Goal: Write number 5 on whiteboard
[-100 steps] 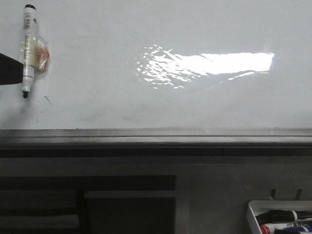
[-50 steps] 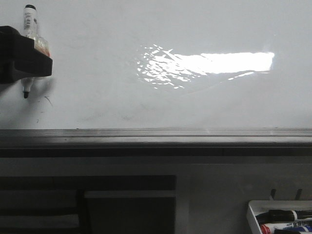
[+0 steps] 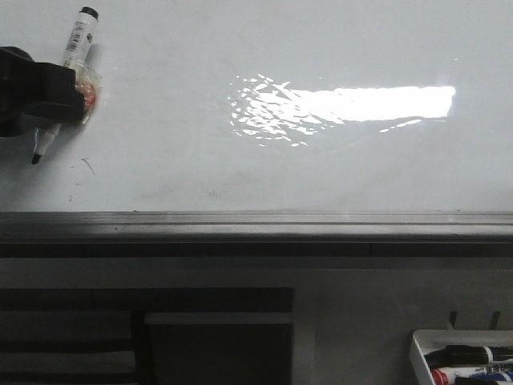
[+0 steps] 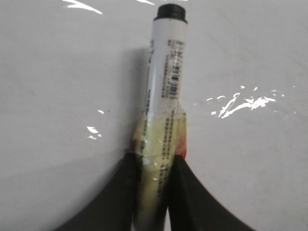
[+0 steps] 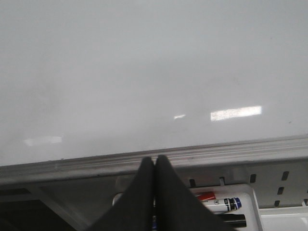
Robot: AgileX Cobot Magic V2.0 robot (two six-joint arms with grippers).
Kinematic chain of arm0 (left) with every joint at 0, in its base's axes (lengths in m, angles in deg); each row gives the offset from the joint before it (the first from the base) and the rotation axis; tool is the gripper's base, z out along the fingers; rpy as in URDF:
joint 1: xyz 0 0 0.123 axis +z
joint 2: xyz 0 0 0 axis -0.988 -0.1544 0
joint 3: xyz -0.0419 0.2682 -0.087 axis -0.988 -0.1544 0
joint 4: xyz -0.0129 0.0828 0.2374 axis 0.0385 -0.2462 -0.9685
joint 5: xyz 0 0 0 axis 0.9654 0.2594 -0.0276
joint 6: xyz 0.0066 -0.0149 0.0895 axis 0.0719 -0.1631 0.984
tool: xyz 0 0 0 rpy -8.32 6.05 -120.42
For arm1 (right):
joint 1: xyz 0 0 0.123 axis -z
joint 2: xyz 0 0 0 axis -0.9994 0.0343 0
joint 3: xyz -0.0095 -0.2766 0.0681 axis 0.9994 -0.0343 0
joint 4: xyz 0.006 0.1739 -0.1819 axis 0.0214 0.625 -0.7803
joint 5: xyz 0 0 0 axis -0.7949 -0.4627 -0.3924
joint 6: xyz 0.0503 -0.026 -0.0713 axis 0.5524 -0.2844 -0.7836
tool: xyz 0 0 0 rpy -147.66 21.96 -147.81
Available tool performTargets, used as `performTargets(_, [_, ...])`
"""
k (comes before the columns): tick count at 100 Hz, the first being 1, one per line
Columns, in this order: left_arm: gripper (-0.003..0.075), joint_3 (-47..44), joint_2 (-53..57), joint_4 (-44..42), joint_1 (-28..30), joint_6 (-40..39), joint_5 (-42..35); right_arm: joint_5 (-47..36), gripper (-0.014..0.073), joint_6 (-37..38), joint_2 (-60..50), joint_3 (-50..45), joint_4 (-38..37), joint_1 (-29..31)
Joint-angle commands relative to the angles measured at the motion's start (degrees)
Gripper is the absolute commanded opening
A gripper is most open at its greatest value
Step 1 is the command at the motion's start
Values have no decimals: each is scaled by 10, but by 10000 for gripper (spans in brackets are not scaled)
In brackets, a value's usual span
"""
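Note:
The whiteboard (image 3: pixel 264 172) fills the upper part of the front view, glossy white with a bright glare patch. No number 5 shows on it, only small faint stray marks (image 3: pixel 86 166). My left gripper (image 3: pixel 74 98) is at the board's far left, shut on a white marker (image 3: pixel 78 36) with a black rear end and yellowish tape round its middle. The marker is tilted, its black tip (image 3: pixel 36 158) pointing down-left at the board. In the left wrist view the fingers (image 4: pixel 120 192) clamp the taped barrel (image 4: pixel 163 125). My right gripper (image 5: pixel 155 162) is shut and empty, over the rail.
A grey metal edge rail (image 3: pixel 256 223) runs along the board's near edge; it also shows in the right wrist view (image 5: pixel 231 153). A white tray (image 3: pixel 418 353) with several markers (image 3: pixel 465 354) hangs below at the right, also in the right wrist view (image 5: pixel 221 202).
My left gripper came in from the left and closed on the marker. The marker, which lay straight, now leans with its rear end to the right.

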Motion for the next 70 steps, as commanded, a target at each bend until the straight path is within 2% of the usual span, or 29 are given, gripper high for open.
performTargets(1, [-20, 11, -5, 5, 0, -2, 27, -26, -61, -1, 15, 31, -3, -2])
performTargets(16, [-20, 11, 14, -65, 0, 0, 29, 12, -61, -48, 40, 59, -2, -51])
performTargets(36, [-20, 11, 60, -289, -1, 0, 29, 27, -61, -83, 120, 106, -2, -194])
performTargets(53, [-20, 11, 84, -432, -1, 0, 17, 18, -49, -86, 217, 166, -2, -317])
performTargets(60, [-20, 11, 88, -503, -1, 0, -1, 15, 21, -86, 253, 197, -2, -361])
performTargets(70, [-20, 11, 89, -613, -1, 0, -48, 12, 233, -86, 300, 244, -2, -422])
